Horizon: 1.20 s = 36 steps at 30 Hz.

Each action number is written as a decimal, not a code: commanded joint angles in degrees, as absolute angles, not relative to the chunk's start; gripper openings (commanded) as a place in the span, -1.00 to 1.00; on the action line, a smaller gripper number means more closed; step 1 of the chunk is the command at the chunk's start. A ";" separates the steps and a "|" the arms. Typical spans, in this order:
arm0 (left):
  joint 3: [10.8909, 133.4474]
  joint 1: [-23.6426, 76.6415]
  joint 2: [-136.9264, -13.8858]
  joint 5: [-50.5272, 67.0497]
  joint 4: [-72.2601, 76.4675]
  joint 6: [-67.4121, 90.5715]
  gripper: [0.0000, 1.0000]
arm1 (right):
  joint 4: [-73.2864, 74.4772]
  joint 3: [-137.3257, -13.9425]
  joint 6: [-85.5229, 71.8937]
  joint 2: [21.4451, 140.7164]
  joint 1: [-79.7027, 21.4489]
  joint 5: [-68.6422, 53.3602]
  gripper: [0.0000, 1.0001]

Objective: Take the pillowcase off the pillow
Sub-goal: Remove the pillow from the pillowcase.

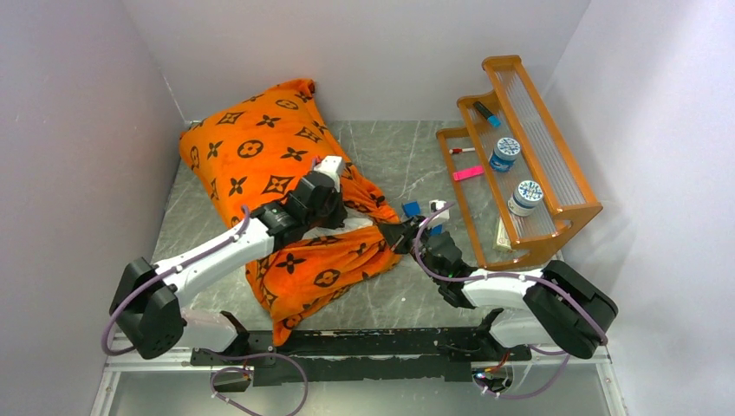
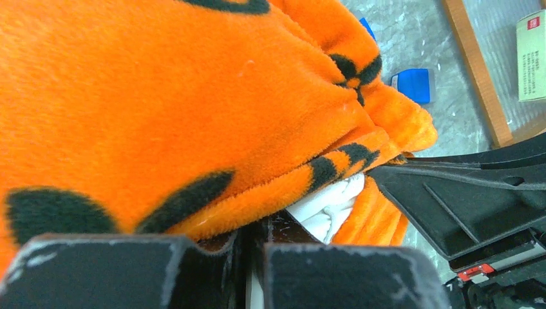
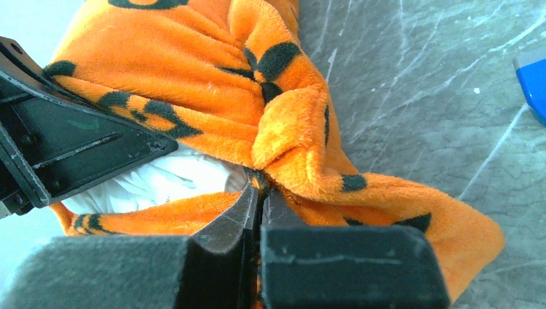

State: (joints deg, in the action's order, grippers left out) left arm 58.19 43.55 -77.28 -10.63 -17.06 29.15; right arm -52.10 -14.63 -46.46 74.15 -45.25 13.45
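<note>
**rigwatcher:** Closest thing in both wrist views is the chunky black fingers, so I'll start there. Left claw [image 2: 248,238] is pressed together, and as far as I can make out it has the fleece lip of the pillowcase [image 1: 260,156] nipped between the pads. Right claw [image 3: 259,193] is clamped tight too, with a bunched knot of the same orange fabric at its tips. Both grips sit at the open end of the cover, right where a bit of the white pillow [image 3: 154,183] peeks out.

**fleecefan:** Where's the whole thing sitting?

**rigwatcher:** Diagonally across the left half of the grey table [image 1: 390,156]. The far corner is up near the back wall and the open end points toward the middle, between the two arms. The pillow is nearly all inside, only that white sliver shows at the mouth. Wooden rack [image 1: 555,173] is off to the right, well apart.

**fleecefan:** How do you reckon it handles?

**rigwatcher:** Soft, floppy plush, light, nothing breakable. The fleece looks grippy rather than slick, so my guess is it clings to the stuffing and drags the pillow along instead of sliding off. The pillow's squashy and gives no firm edge to push against. I'd take hold on the hem only, on opposite sides of the mouth, one layer each, and keep the white out of the pinch. Catch the pillow along with the cover and you just haul the whole lot around the table. One claw probably has to pin the pillow at some point while the other peels.
</note>
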 commanded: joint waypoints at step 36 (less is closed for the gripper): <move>76.05 18.99 -67.25 6.18 -28.67 18.24 -0.90 | -39.45 -12.31 -36.08 79.89 -43.31 17.82 -1.00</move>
